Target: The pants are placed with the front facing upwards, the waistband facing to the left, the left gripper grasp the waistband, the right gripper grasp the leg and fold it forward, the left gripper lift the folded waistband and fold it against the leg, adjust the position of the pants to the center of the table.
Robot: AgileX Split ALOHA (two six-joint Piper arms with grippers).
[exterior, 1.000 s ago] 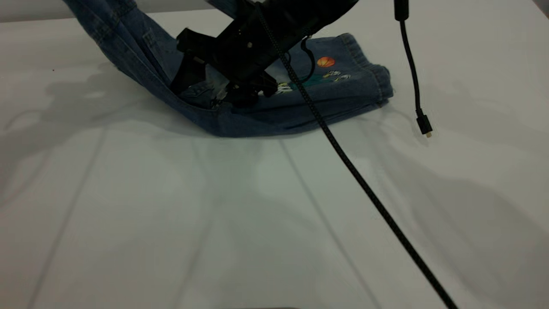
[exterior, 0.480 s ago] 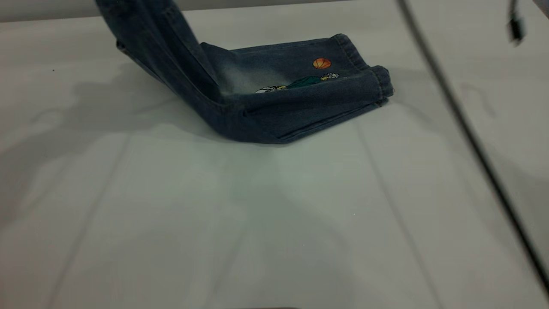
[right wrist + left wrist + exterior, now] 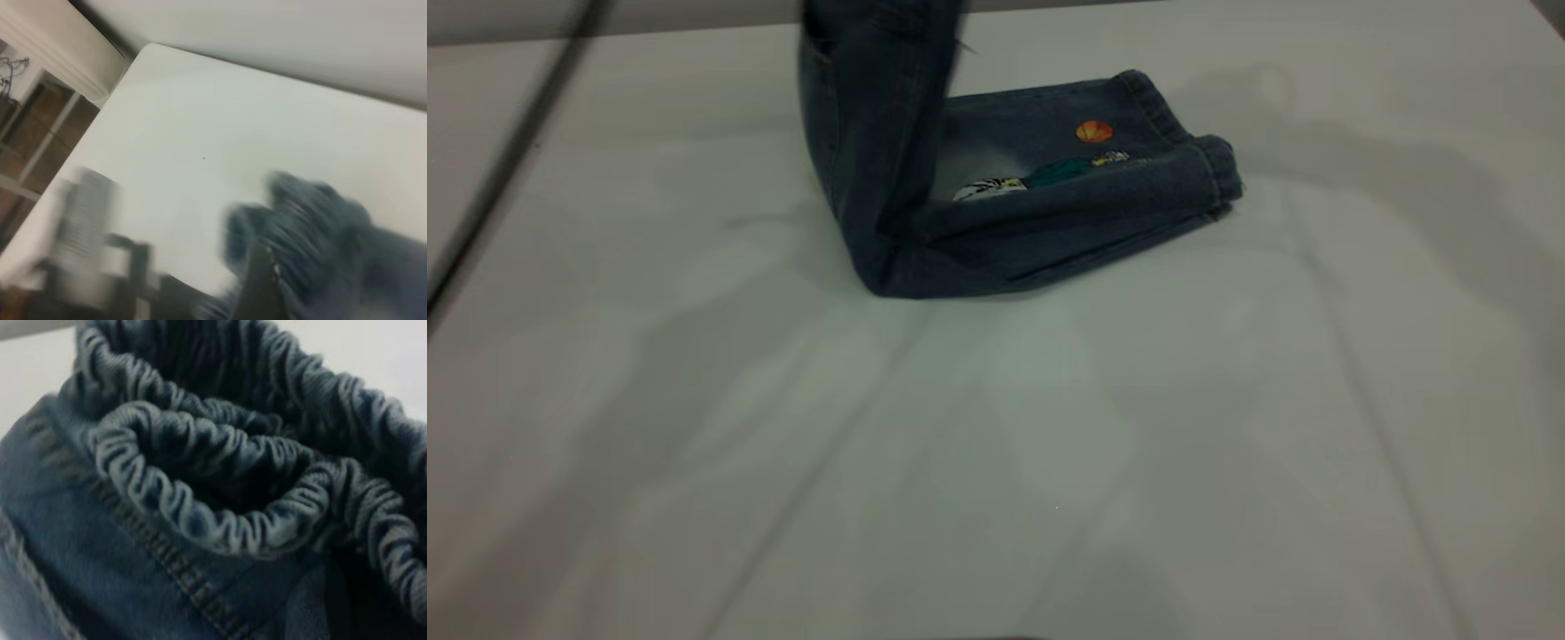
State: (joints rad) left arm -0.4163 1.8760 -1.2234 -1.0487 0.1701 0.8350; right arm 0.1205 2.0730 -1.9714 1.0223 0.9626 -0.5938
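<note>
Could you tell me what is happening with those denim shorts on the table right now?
A two-arm robot is folding the pants. The leg half lies flat on the white table, with its colourful print facing up. The waistband half is raised nearly upright out of the exterior view's top, apparently carried by the left claw, whose camera sits right against the ruffled elastic. It has not yet been laid over the leg. Neither claw itself shows clearly.

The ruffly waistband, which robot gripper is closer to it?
The left gripper. The waistband fills the left wrist view right up close, raised above the table. The right gripper is farther off: its wrist view shows the pants across the table.
</note>
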